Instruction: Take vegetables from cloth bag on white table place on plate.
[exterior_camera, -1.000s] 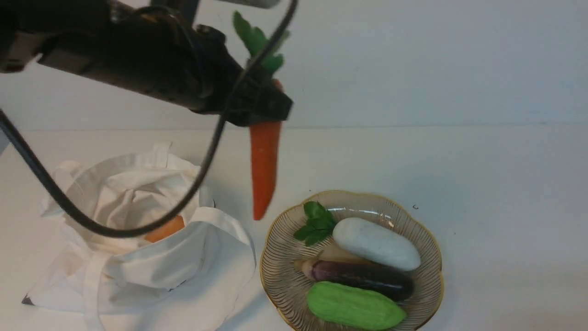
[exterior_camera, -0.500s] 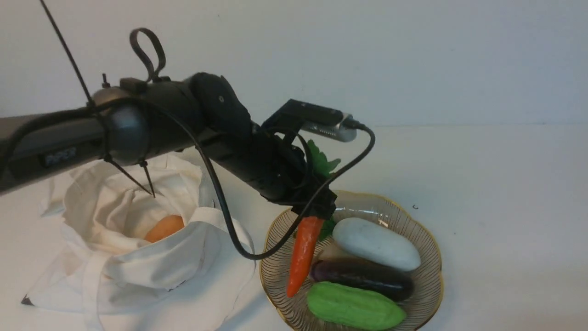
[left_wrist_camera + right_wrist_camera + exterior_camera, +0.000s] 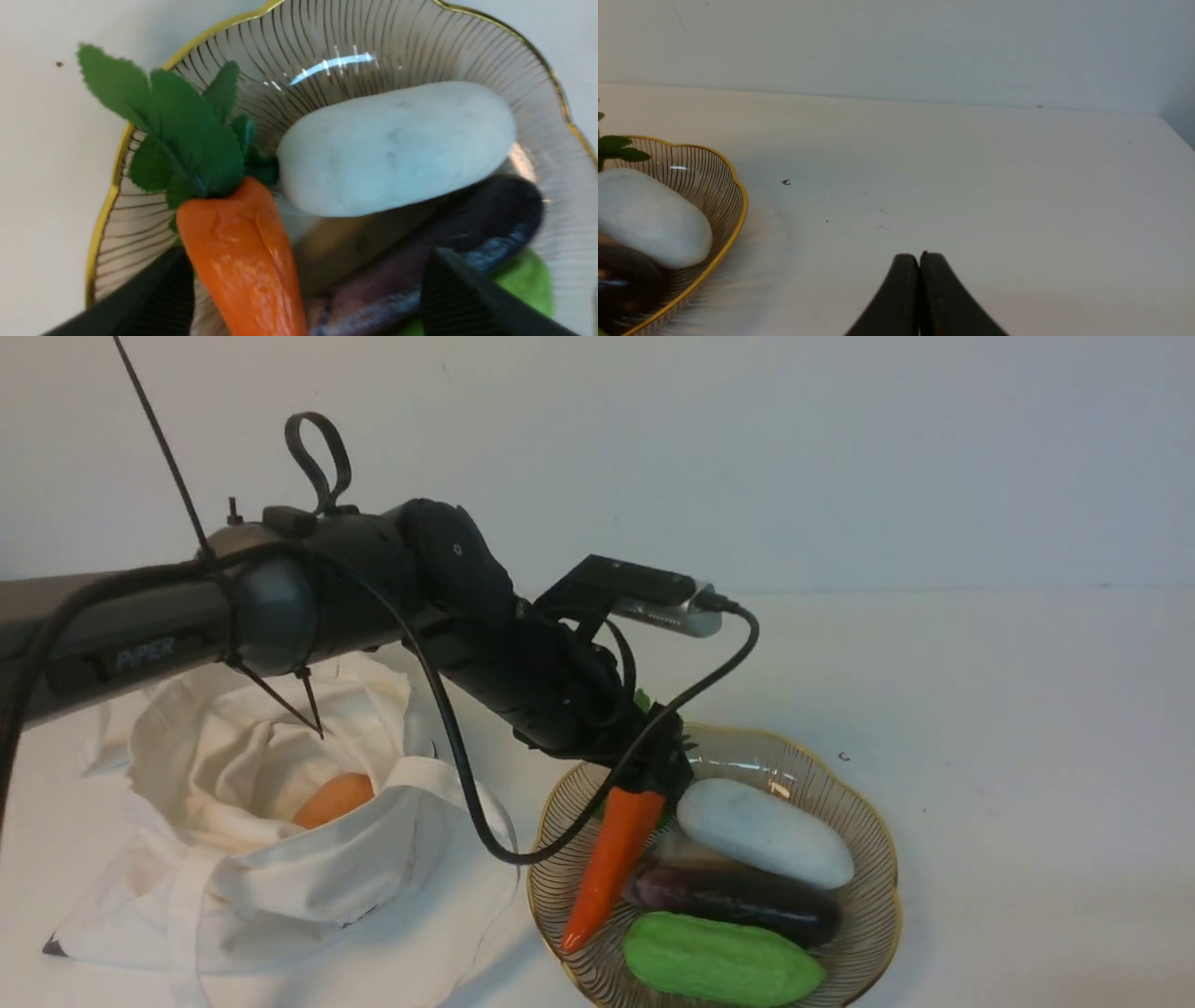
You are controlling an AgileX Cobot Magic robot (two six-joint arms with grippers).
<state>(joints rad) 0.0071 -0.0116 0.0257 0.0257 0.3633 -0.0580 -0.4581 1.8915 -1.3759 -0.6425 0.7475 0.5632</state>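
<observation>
"Orange tapered carrot with a leafy green top (image 3: 611,868) is lying in the round clear-glass plate with the gold rim (image 3: 878,803), so how far along are we getting?"

"Pretty far, I'm thinking. It's sharing the plate with a smooth white oblong veggie (image 3: 766,831), a dark purple eggplant (image 3: 738,901) and a bumpy light green one (image 3: 719,959). So four are sitting where they're supposed to be going."

"Is the left gripper (image 3: 308,273) gripping the carrot, though?"

"Nah, its fingers are standing wide apart and the carrot is resting between them, so I'm guessing it's finishing the release. The right gripper (image 3: 920,263) is keeping its tips together, holding nothing."

"And what's waiting?"

"One rounded orange-tan piece (image 3: 334,800) is showing inside the off-white cloth bag (image 3: 280,905), over on the left of the white surface (image 3: 1027,784). That one's needing a trip to the plate. Folds are hiding part of the inside, so I'm not swearing it's the last."
</observation>
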